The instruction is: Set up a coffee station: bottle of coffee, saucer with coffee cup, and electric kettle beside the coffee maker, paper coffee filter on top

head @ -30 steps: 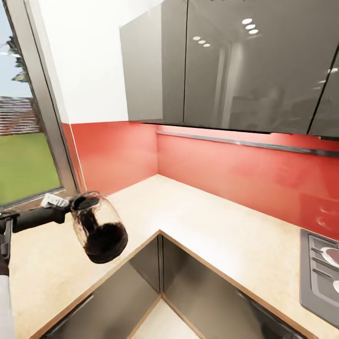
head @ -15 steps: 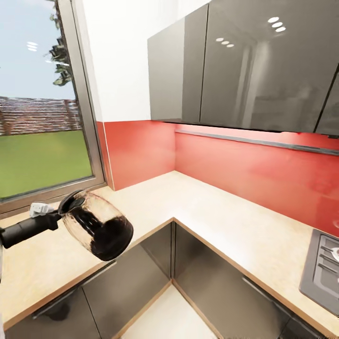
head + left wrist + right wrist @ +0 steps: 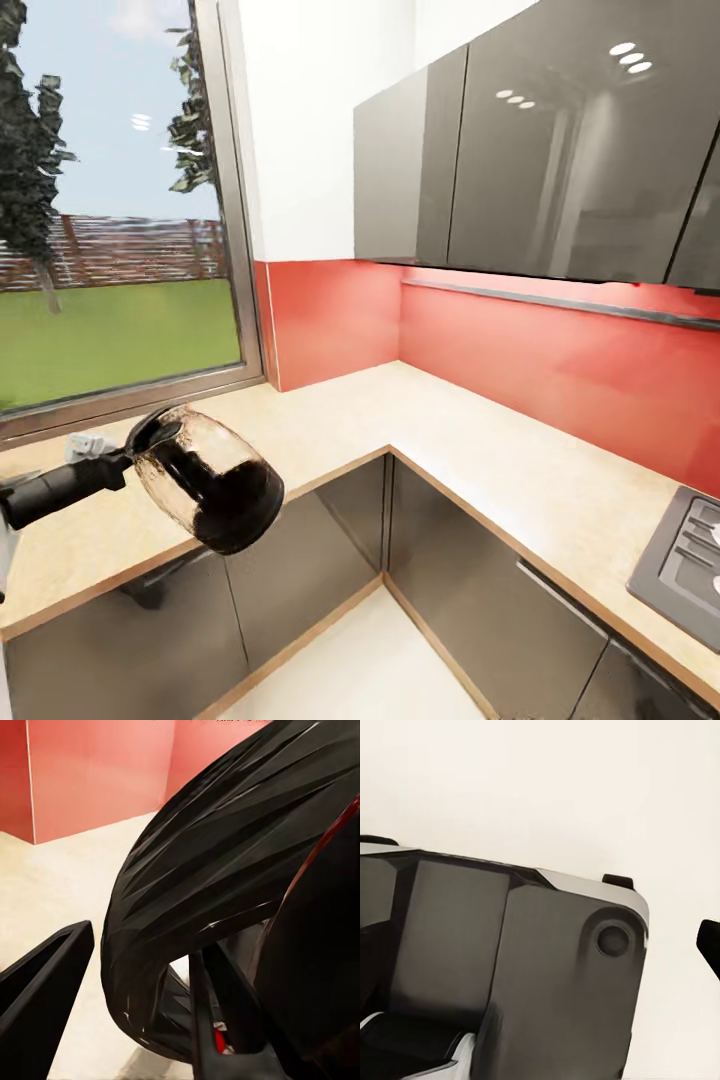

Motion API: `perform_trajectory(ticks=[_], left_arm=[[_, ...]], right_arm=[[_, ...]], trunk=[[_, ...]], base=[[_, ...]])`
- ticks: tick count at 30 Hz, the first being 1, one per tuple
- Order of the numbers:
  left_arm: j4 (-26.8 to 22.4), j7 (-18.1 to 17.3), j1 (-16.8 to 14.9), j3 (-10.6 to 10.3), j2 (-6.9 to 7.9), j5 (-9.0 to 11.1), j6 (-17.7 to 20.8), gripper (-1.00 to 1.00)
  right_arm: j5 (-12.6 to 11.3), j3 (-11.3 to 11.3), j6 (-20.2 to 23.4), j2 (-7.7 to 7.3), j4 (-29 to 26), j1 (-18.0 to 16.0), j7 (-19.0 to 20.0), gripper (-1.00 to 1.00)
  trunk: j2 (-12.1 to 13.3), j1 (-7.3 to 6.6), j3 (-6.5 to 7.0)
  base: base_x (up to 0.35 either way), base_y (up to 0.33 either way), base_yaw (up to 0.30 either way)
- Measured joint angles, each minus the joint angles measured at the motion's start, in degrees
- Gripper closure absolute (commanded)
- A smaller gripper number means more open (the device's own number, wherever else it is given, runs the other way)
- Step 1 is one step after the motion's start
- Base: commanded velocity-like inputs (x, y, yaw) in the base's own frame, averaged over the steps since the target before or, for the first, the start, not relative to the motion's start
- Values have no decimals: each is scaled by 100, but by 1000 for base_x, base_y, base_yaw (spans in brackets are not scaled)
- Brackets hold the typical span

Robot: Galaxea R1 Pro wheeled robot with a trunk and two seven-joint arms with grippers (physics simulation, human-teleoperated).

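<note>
Currently my left fingers (image 3: 45,1012) pinch the electric kettle (image 3: 208,480) by its handle, tilted above the tabletop (image 3: 470,440) edge; I judge the next move needs finding the coffee maker; right fingers' state I cannot tell.

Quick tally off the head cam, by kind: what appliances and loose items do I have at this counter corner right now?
electric kettle: 1 (held up in the air, tilted, dark contents inside)
hob: 1 (set into the kitchen countertop, at the view's right edge)
Total: 2
</note>
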Motion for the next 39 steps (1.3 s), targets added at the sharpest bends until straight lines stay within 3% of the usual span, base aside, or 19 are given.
perform_trajectory(ticks=[10,18,39], left_arm=[[20,-2,0,62,7,-3,-6,100],[21,-6,0,197,7,1,-5,100],[29,-6,1,203,-2,-1,-5,100]], right_arm=[[-6,-7,0,-8,4,0,0,-100],[-9,-3,1,-11,4,1,0,-100],[-9,-2,9,0,3,2,0,-100]], trunk=[[-1,-1,62],[-1,-3,108],[-1,-3,99]], base=[[-290,0,214],[-19,0,227],[0,0,272]])
